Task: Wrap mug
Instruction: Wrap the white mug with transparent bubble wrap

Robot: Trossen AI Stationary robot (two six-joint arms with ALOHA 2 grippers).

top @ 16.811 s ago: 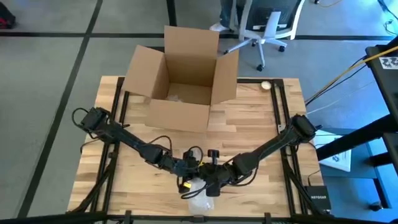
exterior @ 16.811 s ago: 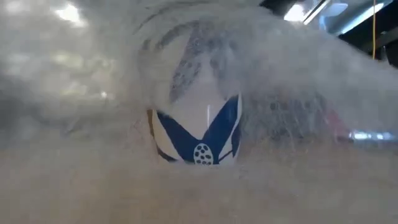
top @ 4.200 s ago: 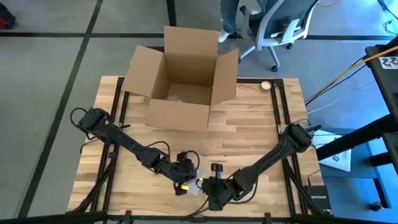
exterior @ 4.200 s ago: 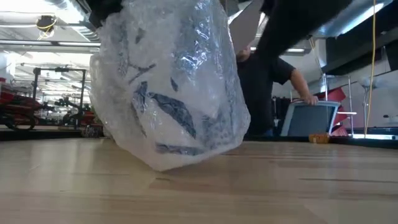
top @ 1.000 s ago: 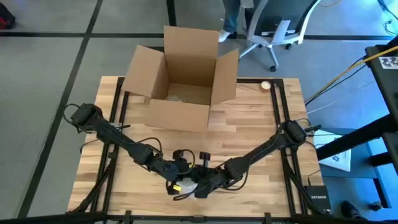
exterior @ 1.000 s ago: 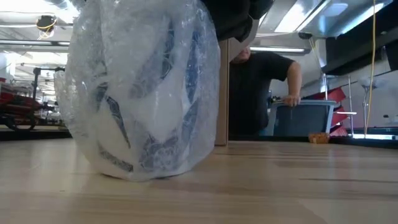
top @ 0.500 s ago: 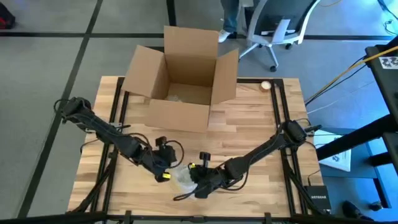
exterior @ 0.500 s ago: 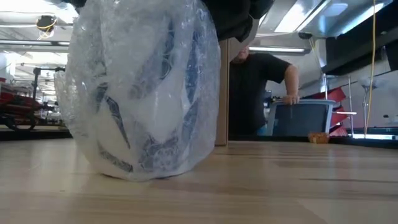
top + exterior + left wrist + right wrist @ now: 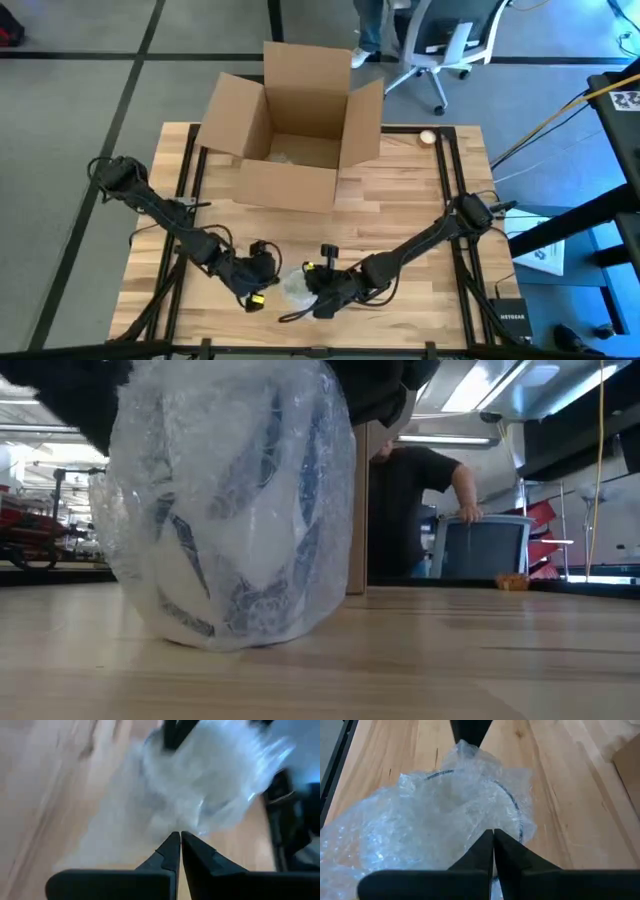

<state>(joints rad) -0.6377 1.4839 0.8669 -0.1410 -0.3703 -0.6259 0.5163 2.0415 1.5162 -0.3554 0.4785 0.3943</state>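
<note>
Low view: crinkled clear bubble wrap point(image 9: 235, 510) swathes the rounded blue-patterned mug point(image 9: 215, 575).

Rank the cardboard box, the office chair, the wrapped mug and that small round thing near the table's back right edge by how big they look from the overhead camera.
1. cardboard box
2. office chair, partly cut off at the picture's top
3. wrapped mug, partly hidden under the right end effector
4. small round thing
</note>
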